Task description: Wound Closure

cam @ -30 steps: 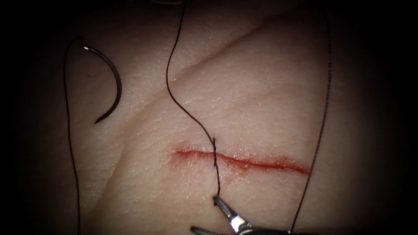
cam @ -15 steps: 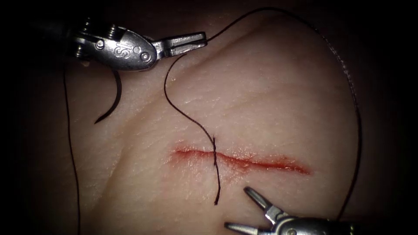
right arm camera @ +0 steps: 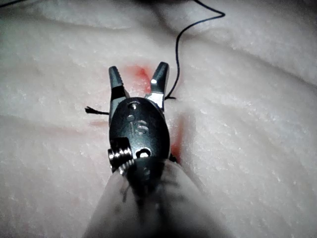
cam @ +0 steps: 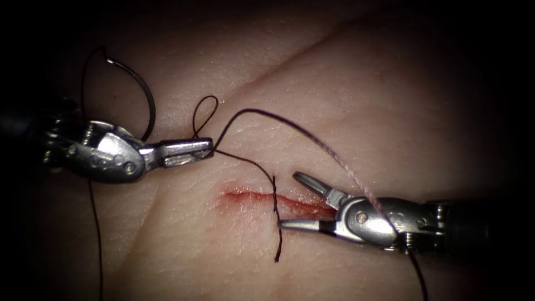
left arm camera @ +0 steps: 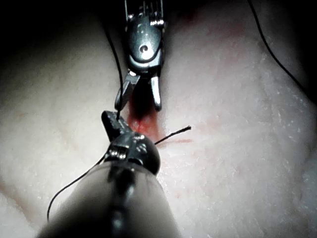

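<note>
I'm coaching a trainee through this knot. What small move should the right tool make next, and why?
Probably move the right tool up and left, away from the short thread tail, so the long strand wraps around the tool. Its jaws stand open over the cut beside that tail, holding nothing, with thread draped over its body. The left tool already grips the long strand. The needle lies free on the tissue, left of the cut.

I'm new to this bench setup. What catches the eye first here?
The red cut in the tissue, crossed by dark thread. The left gripper is shut on that thread left of the cut; the right gripper hangs open over it, holding nothing. The needle lies loose at upper left.
</note>
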